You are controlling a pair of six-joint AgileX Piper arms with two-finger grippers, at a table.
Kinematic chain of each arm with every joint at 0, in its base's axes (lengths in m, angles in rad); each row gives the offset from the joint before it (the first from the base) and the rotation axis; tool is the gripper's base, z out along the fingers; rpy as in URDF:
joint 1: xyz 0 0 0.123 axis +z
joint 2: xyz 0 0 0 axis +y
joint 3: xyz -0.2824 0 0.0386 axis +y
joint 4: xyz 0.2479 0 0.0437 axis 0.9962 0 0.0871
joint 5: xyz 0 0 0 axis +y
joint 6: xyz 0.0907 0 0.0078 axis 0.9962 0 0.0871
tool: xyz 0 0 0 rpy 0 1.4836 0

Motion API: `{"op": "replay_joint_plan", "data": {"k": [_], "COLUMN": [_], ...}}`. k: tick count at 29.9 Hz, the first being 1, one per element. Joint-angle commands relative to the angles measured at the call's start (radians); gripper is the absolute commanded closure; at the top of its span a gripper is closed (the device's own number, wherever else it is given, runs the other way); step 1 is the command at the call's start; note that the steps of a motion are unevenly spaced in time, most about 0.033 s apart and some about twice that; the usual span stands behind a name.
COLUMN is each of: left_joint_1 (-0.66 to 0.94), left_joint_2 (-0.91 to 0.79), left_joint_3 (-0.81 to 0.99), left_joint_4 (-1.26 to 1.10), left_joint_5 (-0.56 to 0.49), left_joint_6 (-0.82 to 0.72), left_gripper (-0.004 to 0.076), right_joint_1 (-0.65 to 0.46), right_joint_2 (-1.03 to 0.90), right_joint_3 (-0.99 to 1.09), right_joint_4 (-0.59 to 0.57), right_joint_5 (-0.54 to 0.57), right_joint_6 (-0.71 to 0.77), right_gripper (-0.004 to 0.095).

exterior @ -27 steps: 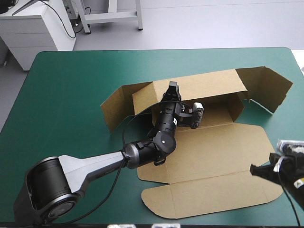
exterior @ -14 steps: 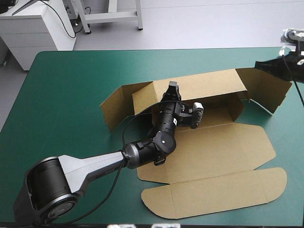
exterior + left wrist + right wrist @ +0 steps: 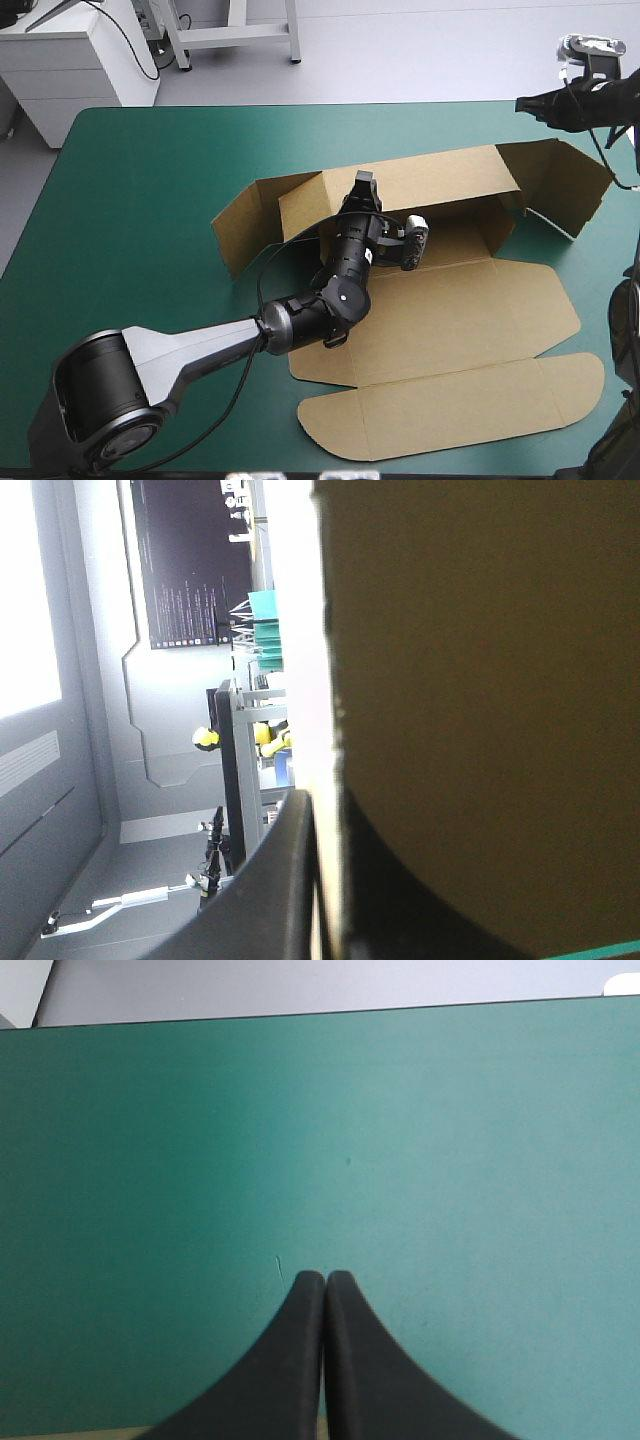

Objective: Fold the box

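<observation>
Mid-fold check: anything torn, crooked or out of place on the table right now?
Nothing stands out. The box lies uncrumpled, its far wall raised and pinched by the left tool, both end flaps splayed outward, not yet tucked, the lid flat. The right tool is shut, empty, above the teal-green cover.

A pale grey floor (image 3: 430,50) fills the frame's top; a white cabinet (image 3: 70,75) stands upper left, beside white frame legs (image 3: 235,38).

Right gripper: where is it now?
High view: the right gripper hangs at the far right corner of the table, above the raised right flap of the box, shut.
</observation>
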Motion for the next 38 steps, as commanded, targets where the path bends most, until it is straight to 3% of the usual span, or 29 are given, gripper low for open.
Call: {"op": "replay_joint_plan", "data": {"k": [1, 12, 29, 38], "left_joint_1": [-0.001, -0.001, -0.001, -0.001], "left_joint_2": [-0.029, -0.029, -0.029, -0.029], "left_joint_3": [-0.015, -0.015, -0.015, -0.015], "left_joint_4": [-0.005, -0.038, -0.085, -0.113], "left_joint_5": [-0.046, -0.038, 0.042, 0.042], "left_joint_6": [-0.011, -0.011, -0.012, -0.012], "left_gripper": [0.0732, 0.0732, 0.0732, 0.0732], "right_joint_1": [0.001, 0.001, 0.001, 0.001], "right_joint_2": [-0.01, 0.018, -0.029, -0.122], "right_joint_3": [-0.058, -0.058, -0.058, 0.057], "right_joint_4": [0.028, 0.02, -0.014, -0.046], "right_joint_5": [-0.023, 0.033, 0.283, 0.291], "right_joint_6": [-0.012, -0.011, -0.007, -0.013], "right_gripper": [0.0928, 0.0926, 0.0926, 0.0926]}}
